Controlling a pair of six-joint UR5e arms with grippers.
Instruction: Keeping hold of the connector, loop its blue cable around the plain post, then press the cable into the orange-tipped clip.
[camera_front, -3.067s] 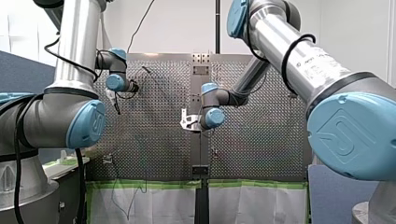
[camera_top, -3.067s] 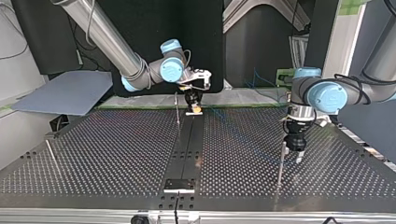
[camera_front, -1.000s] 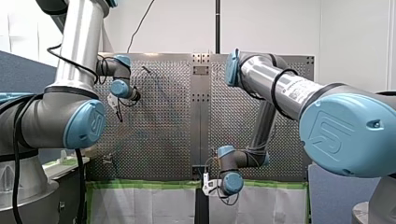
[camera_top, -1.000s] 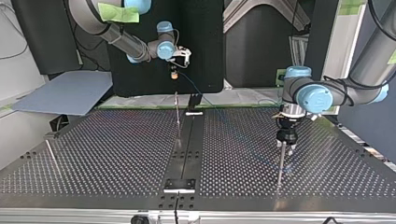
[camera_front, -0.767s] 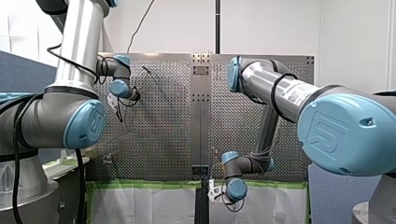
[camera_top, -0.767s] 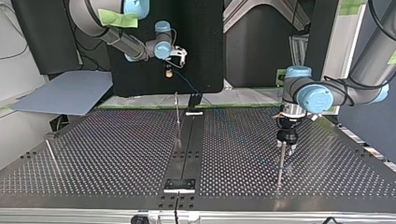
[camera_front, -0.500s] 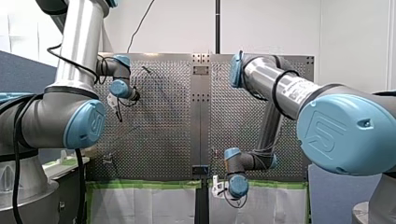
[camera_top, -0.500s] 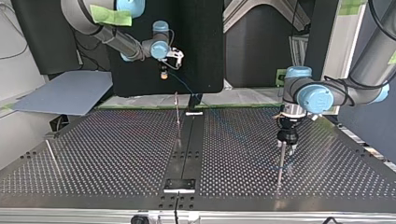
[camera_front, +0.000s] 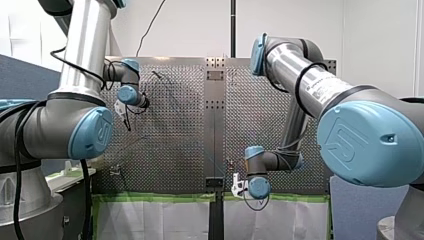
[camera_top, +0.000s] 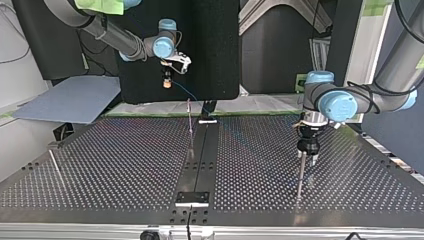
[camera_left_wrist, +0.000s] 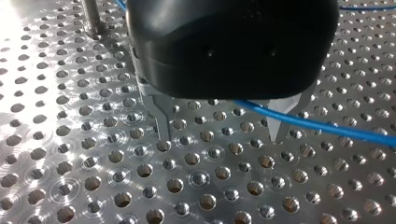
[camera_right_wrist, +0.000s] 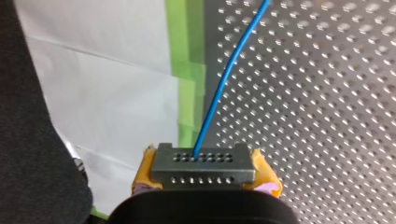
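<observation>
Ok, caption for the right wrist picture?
My right gripper clamps the connector, blue cable leading over the perforated table.

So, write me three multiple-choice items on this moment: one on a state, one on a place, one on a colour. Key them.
1. My left tool is:
A. open
B. shut
C. out of sight

2. The connector sits:
A. in my left tool
B. in my right tool
C. in neither tool

3. The cable that leaves the connector is:
A. red
B. blue
C. green

Answers:
1. A: the left wrist view shows its two metal fingers standing well apart.
2. B: the right wrist view shows the yellow pads clamped on either side of it.
3. B: it shows blue in both wrist views.
</observation>
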